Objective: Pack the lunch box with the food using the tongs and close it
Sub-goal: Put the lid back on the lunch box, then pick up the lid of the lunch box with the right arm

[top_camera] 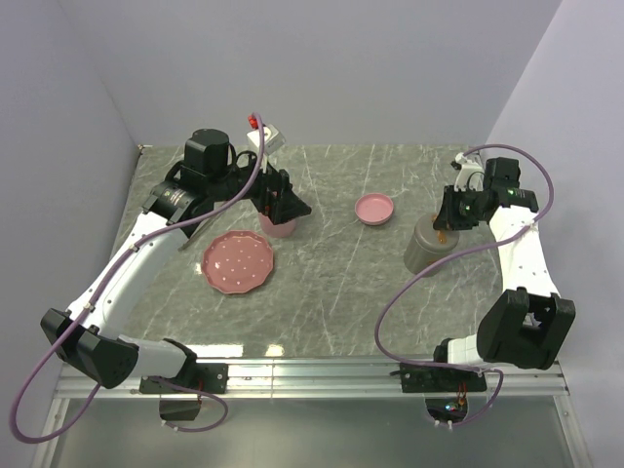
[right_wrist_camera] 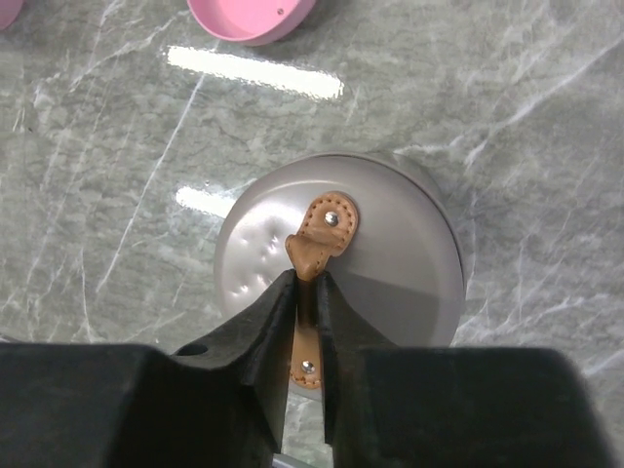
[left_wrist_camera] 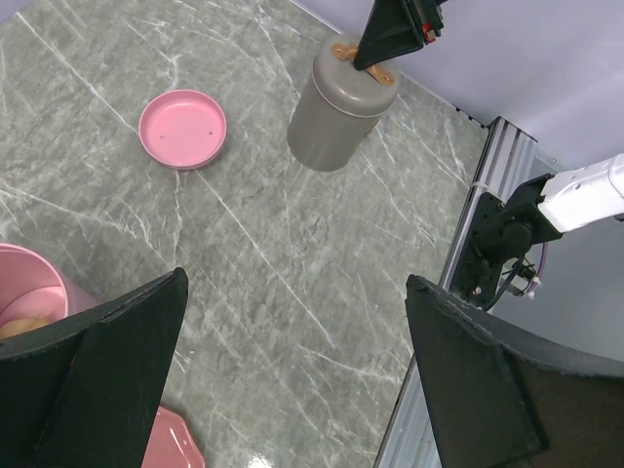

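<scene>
The lunch box (top_camera: 427,247) is a grey cylinder at the right with its grey lid (right_wrist_camera: 390,253) on top. My right gripper (right_wrist_camera: 305,278) stands over it, its fingers pressed on either side of the lid's tan leather strap (right_wrist_camera: 322,234), which is pinched upright between them. My left gripper (top_camera: 285,210) hangs wide open over a pink cup (left_wrist_camera: 29,278) at the middle left, holding nothing. A pale beige bit of food (left_wrist_camera: 19,327) shows inside that cup. The pink dotted plate (top_camera: 238,261) lies in front of it. I cannot make out the tongs.
A small shallow pink dish (top_camera: 374,209) sits between the cup and the lunch box. A white part with a red top (top_camera: 263,135) is mounted on my left arm's wrist. Walls close in at the left, right and back. The metal rail (top_camera: 312,372) runs along the near edge.
</scene>
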Robot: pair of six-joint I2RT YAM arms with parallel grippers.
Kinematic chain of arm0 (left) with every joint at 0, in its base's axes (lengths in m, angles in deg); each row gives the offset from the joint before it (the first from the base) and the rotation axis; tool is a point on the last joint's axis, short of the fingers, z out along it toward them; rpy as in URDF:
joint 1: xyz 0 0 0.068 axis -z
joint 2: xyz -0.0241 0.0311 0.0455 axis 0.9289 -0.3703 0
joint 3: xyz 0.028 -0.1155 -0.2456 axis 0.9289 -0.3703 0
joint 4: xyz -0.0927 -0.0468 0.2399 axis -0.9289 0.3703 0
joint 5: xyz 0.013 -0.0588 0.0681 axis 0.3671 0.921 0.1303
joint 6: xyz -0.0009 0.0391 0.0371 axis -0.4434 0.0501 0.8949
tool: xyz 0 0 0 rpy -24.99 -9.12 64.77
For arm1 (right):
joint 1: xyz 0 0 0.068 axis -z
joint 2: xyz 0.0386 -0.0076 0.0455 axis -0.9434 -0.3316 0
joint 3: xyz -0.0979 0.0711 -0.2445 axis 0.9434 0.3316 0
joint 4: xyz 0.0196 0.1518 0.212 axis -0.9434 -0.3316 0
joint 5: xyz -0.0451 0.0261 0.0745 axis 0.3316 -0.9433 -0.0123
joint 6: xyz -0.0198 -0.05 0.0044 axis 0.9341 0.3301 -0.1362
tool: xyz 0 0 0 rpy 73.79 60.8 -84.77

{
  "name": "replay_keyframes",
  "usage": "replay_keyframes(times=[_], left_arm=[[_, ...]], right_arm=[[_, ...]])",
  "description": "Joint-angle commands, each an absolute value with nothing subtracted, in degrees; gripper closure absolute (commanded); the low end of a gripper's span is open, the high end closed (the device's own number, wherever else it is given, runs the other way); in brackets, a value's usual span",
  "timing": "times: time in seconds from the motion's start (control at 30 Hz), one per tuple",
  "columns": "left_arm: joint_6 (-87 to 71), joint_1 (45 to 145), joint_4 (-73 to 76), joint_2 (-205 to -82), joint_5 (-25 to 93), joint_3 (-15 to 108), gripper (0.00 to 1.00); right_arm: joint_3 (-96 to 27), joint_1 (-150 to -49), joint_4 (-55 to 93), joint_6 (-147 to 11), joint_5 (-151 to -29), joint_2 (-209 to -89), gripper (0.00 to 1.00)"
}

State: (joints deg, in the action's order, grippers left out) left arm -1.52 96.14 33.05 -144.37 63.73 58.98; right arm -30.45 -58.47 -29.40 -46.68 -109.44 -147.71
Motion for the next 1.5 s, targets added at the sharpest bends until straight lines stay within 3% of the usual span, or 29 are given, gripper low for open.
replay_keyframes(times=[0.0, 0.33, 0.5, 0.83, 1.03, 1.17, 1.47], left_arm=[[-0.93, 96.04, 31.48, -143.97, 65.22, 59.60, 0.01], [-0.75, 96.04, 31.49, -143.88, 65.75, 59.86, 0.00], [-0.58, 96.04, 31.49, -143.79, 65.83, 59.69, 0.01], [-0.40, 96.04, 31.49, -143.36, 65.75, 59.16, 0.01], [-1.71, 94.99, 30.96, -143.44, 68.20, 59.60, 0.01], [-4.78, 93.23, 29.82, -144.41, 70.58, 60.39, 0.01], [-19.38, 82.95, 18.66, -146.78, 83.76, 57.93, 0.01]], right_arm=[[-29.89, -58.15, -32.00, -46.22, -109.16, -148.19, 0.77], [-34.20, -58.06, -34.46, -45.96, -108.63, -147.31, 0.61], [-34.91, -58.06, -34.37, -45.78, -107.05, -146.35, 0.46], [-41.66, -58.15, -35.86, -43.59, -105.90, -144.50, 0.41], [-51.15, -59.55, -39.46, -39.19, -108.98, -144.41, 0.27], [-55.47, -65.43, -41.58, -37.08, -108.11, -146.69, 0.21], [-56.70, -87.93, -40.08, -30.67, -90.44, -157.21, 0.20]])
